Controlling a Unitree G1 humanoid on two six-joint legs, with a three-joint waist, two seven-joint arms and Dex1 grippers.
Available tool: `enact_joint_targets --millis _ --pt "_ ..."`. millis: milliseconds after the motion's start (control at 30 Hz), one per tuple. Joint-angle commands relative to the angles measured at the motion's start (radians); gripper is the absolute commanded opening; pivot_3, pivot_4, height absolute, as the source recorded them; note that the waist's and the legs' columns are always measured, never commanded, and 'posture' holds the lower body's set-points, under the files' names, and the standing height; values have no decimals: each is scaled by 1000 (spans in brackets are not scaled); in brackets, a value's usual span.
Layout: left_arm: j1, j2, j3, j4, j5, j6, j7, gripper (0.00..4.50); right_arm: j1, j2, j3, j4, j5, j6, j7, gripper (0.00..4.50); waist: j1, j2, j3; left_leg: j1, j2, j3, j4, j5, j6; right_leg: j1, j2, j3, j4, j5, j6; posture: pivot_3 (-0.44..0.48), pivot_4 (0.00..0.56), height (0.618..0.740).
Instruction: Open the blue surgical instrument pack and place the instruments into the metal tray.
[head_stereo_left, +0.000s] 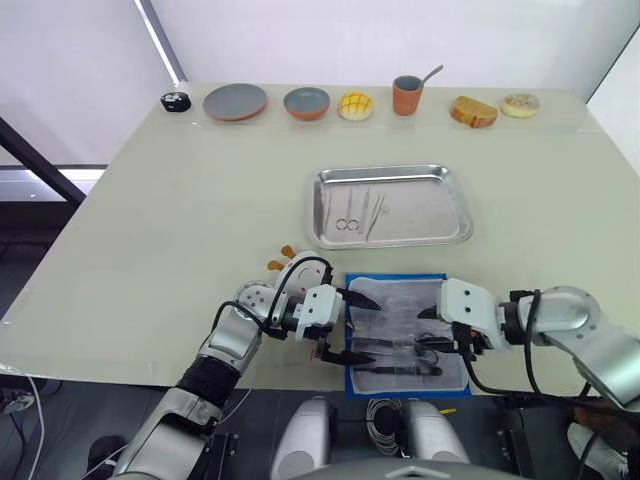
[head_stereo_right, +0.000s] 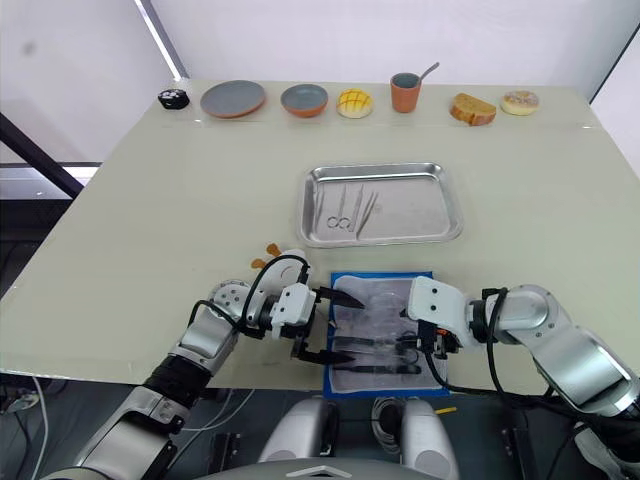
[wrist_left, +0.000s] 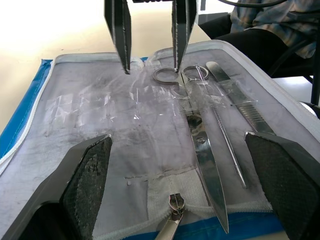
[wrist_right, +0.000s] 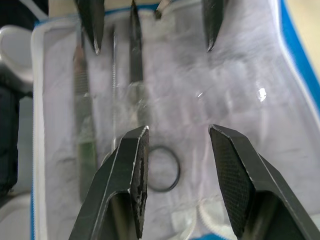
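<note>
**Both grippers over the opened pack, nothing gripped**

I cannot count the instruments (wrist_left: 207, 165) in the pack exactly: a clear wrinkled film covers their upper ends, and in the head views they are only thin dark lines. In the left wrist view I see a scissors with round ring handles, a thin probe-like piece and a flat ribbed forceps, all slim and silver. A zipper pull lies at the near seam.

The blue surgical instrument pack (head_stereo_left: 352, 283) lies open and flat at the table's near edge, its grey-white lining up, a bright blue border around it. The metal tray (head_stereo_left: 459, 205) stands just beyond the pack, shiny with rolled rim; some slim instruments already lie in its left part (their number is hard to tell).

The left gripper (head_stereo_left: 350, 326) is at the pack's left side, jaws wide apart, holding nothing. The right gripper (head_stereo_left: 431, 326) is at the right side, jaws open too, one ring handle between the fingertips but not pinched.

A small white wad (head_stereo_left: 290, 266) with orange bits sits beside the left gripper. Along the far edge are a grey plate (head_stereo_left: 235, 101), a bowl (head_stereo_left: 306, 102), an orange cup (head_stereo_left: 406, 95) and bread pieces
</note>
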Motion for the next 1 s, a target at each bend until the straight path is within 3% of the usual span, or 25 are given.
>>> enact_joint_targets --millis 33,433,667,767,867,1000 --pt "24 3 -27 38 38 9 5 4500 2 -11 29 -47 -33 2 -19 1998 -1 0 0 0 0 0 0 0 0 0 0 0 0 0 0 0 150 740" --pt "20 -1 -28 60 42 -7 2 4500 -37 12 107 -59 -71 92 -54 1998 -1 0 0 0 0 0 0 0 0 0 0 0 0 0 0 0 150 740" --pt "25 0 -29 59 43 -11 7 4500 -28 -47 136 -60 -94 126 -36 1998 -1 0 -1 0 0 0 0 0 0 0 0 0 0 0 0 0 150 740" --pt "28 -1 -29 57 43 -10 11 4500 -33 -59 129 -31 -95 109 -23 1243 -1 1 -2 0 0 0 0 0 0 0 0 0 0 0 0 0 150 740" --pt "28 -2 -29 57 43 -9 13 4500 -31 -65 122 -22 -95 92 -14 27 -1 1 -2 0 0 0 0 0 0 0 0 0 0 0 0 0 150 740" --pt "26 -4 -30 56 43 -8 17 4500 -19 -76 107 -5 -106 53 -11 27 0 1 -2 0 0 0 0 0 0 0 0 0 0 0 0 0 150 740"
